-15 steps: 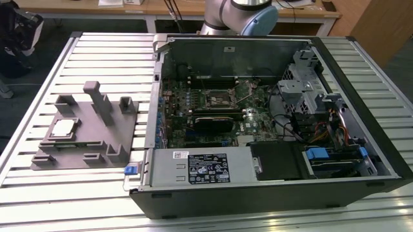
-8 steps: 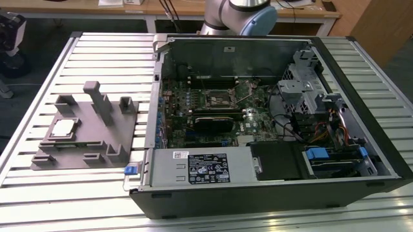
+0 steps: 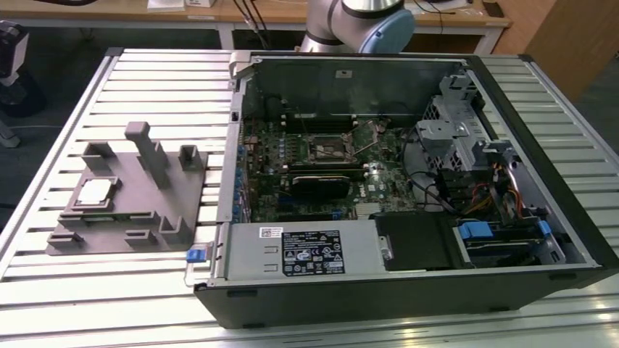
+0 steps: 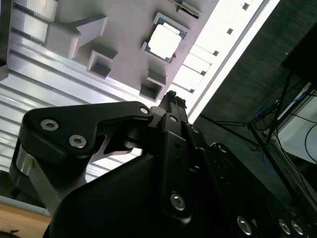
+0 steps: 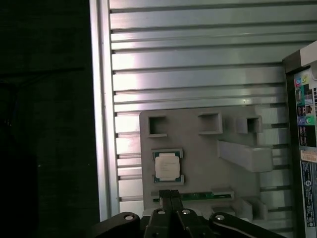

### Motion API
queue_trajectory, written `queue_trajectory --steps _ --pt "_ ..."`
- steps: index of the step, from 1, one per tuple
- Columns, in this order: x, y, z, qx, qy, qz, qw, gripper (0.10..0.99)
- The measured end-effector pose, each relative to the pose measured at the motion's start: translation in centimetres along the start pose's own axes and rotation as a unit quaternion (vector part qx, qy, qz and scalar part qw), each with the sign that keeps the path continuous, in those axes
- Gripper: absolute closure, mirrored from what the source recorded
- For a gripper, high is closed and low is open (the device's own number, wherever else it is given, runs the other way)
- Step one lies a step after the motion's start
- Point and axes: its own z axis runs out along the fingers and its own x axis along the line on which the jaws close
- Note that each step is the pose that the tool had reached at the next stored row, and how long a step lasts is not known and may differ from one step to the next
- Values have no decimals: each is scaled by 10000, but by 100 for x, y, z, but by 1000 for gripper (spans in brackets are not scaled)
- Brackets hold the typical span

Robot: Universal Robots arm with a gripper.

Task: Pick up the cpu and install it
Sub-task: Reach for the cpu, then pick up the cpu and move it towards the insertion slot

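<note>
The cpu (image 3: 95,191) is a small silvery square chip lying flat in a recess of a grey holder (image 3: 135,217) on the slatted table, at the exterior view's left of the computer case. Both wrist views look down on the cpu (image 5: 167,166) (image 4: 165,41) from well above. My gripper (image 5: 171,194) (image 4: 172,97) hangs high over the holder's edge, a short way off the chip. Its two thin fingers are pressed together, shut, with nothing between them. On the motherboard inside the case sits the square socket (image 3: 324,150).
The open black computer case (image 3: 387,297) lies on its side, with a power supply bearing a white label (image 3: 304,250), drive cages and cables. The holder has raised grey blocks and posts (image 3: 145,148). The table's edge (image 5: 101,124) runs close to the holder, with dark floor beyond.
</note>
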Motion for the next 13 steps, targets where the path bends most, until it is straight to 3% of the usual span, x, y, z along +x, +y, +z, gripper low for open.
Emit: queue_trajectory --steps 13 --pt "2 -4 27 -5 -1 1 10000 980"
